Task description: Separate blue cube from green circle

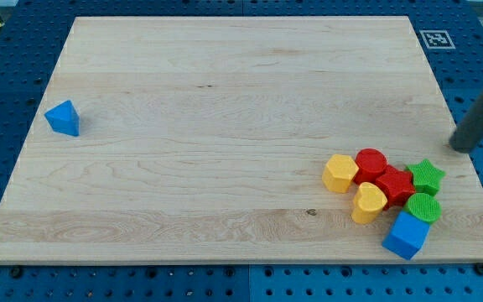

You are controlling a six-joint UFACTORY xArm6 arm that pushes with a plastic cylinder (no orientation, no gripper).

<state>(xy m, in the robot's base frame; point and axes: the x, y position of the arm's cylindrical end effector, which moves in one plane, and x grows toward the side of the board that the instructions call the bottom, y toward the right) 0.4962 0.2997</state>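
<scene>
Camera view shows my tip resting near the board's right edge, about halfway down it, bare and touching no block; being a plain rod, it has nothing to open or close. The blue cube sits by the board's bottom-right corner, close to the bottom edge, and the green circle lies just above it toward the right edge, the two touching or nearly so. Both lie below my tip and a little to the view's left, with the circle the nearer of the pair. That ordering is what matters: the circle stands between my tip and the cube, so a straight push down from where I am would drive them together, in my judgement. A green star sits above the circle, and a red block, a red cylinder and two yellow blocks crowd the cube's upper left. The cube's free sides look to be its left and bottom. A blue triangle sits alone near the board's left edge.
</scene>
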